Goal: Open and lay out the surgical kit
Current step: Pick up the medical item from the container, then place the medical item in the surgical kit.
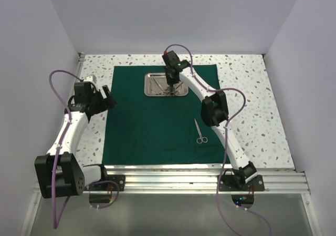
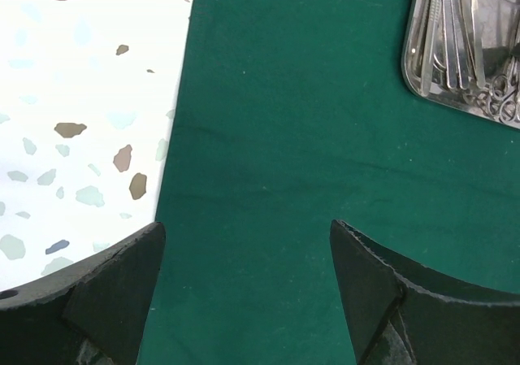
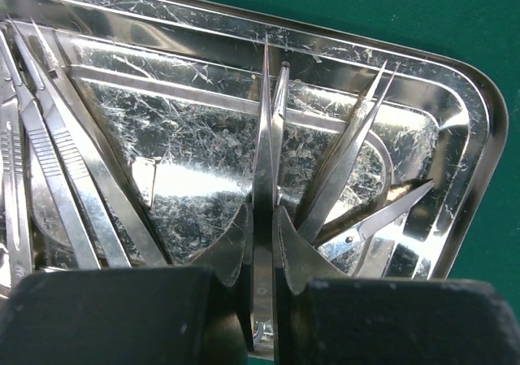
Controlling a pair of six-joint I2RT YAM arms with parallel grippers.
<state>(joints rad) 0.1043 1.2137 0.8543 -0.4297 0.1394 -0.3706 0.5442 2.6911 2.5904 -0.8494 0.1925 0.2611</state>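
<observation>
We have the right claw (image 3: 262, 227) down inside the steel tray (image 3: 478, 129), jaws closed on a slim pointed instrument (image 3: 268, 113), tweezers by the look. Its long axis runs straight out from the claw toward the tray's far rim. We judge a straight lift is safest, since other pieces lie fanned close on both sides: flat handles (image 3: 57, 170) on one, a second pair of tweezers (image 3: 349, 154) on the other. The green cloth (image 1: 147, 125) lies spread on the surface (image 1: 252, 115) under the tray, with scissors (image 1: 199, 132) on it on the arms' side of the tray. The left claw (image 2: 248, 255) hangs wide open and empty, well left of the tray.
</observation>
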